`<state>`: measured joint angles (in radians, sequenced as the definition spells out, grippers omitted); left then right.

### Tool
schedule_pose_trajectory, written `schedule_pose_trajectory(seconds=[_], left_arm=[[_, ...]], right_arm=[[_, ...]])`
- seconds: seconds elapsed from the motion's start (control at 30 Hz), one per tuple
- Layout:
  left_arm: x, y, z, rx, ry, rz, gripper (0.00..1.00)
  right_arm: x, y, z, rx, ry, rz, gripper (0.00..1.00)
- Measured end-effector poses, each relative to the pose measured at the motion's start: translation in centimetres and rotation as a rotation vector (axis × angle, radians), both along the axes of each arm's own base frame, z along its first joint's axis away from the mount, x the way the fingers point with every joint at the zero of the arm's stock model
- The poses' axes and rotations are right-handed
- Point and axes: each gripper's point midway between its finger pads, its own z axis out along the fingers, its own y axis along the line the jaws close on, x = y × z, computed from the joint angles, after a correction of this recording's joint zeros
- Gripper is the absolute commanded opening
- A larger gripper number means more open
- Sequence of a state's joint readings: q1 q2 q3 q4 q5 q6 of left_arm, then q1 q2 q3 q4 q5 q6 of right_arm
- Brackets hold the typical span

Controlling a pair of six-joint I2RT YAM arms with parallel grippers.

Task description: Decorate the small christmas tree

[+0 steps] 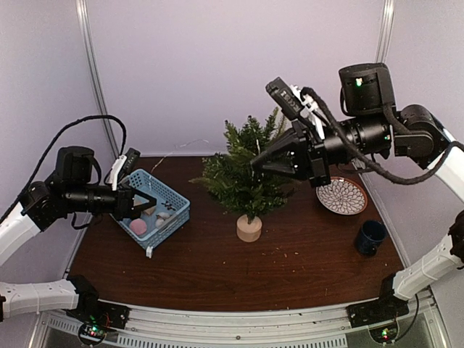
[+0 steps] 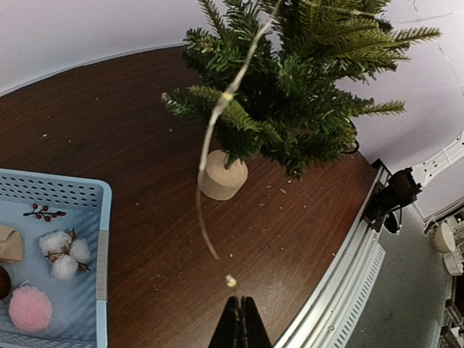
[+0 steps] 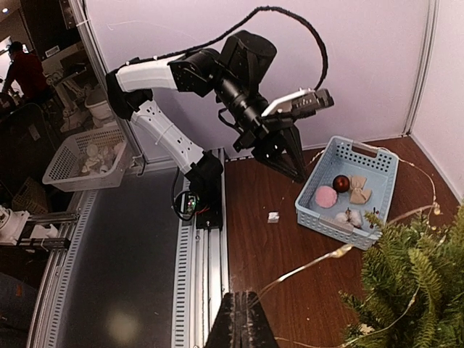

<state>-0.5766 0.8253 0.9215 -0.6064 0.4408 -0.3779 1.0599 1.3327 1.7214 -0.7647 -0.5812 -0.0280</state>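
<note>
The small christmas tree (image 1: 243,174) stands mid-table on its round pale wooden base (image 1: 249,228). A thin wire light string (image 2: 210,138) runs out of its branches. My left gripper (image 1: 148,201) hovers over the blue basket (image 1: 177,199). In the left wrist view its jaws (image 2: 240,304) are shut, with the string's end and a small bulb right at the tips. My right gripper (image 1: 255,163) is against the tree's right side. It (image 3: 239,301) is shut on the light string (image 3: 319,259), which curves off toward the tree (image 3: 413,283).
The basket (image 2: 101,246) holds a pink pompom (image 2: 29,308), cotton bolls (image 2: 64,254), red berries (image 2: 43,212), a dark red ball (image 3: 341,183) and a tan bow (image 3: 359,188). A patterned plate (image 1: 341,196) and a dark mug (image 1: 370,237) sit at the right.
</note>
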Motion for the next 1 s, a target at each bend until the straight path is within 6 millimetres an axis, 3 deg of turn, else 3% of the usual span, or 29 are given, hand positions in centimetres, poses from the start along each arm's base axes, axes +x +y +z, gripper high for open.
schedule_pose_trajectory(seconds=[0.33, 0.57, 0.83, 0.9, 1.0], left_arm=[[1.6, 0.3, -1.2, 0.056, -0.07, 0.034, 0.0], [1.9, 0.4, -3.7, 0.12, -0.061, 0.024, 0.0], [1.9, -0.3, -5.0, 0.163, -0.061, -0.018, 0.01], [1.8, -0.6, -5.4, 0.176, -0.055, -0.034, 0.07], [1.7, -1.0, -5.4, 0.188, -0.063, -0.056, 0.27]], right_arm=[[0.9, 1.9, 4.7, 0.085, -0.066, 0.015, 0.0], [-1.4, 0.9, 5.7, 0.103, -0.087, 0.082, 0.0], [-3.7, -0.4, 7.5, 0.132, -0.097, 0.138, 0.0], [-3.8, -0.5, 7.4, 0.126, -0.094, 0.138, 0.0], [-3.8, -0.5, 6.7, 0.099, -0.078, 0.138, 0.0]])
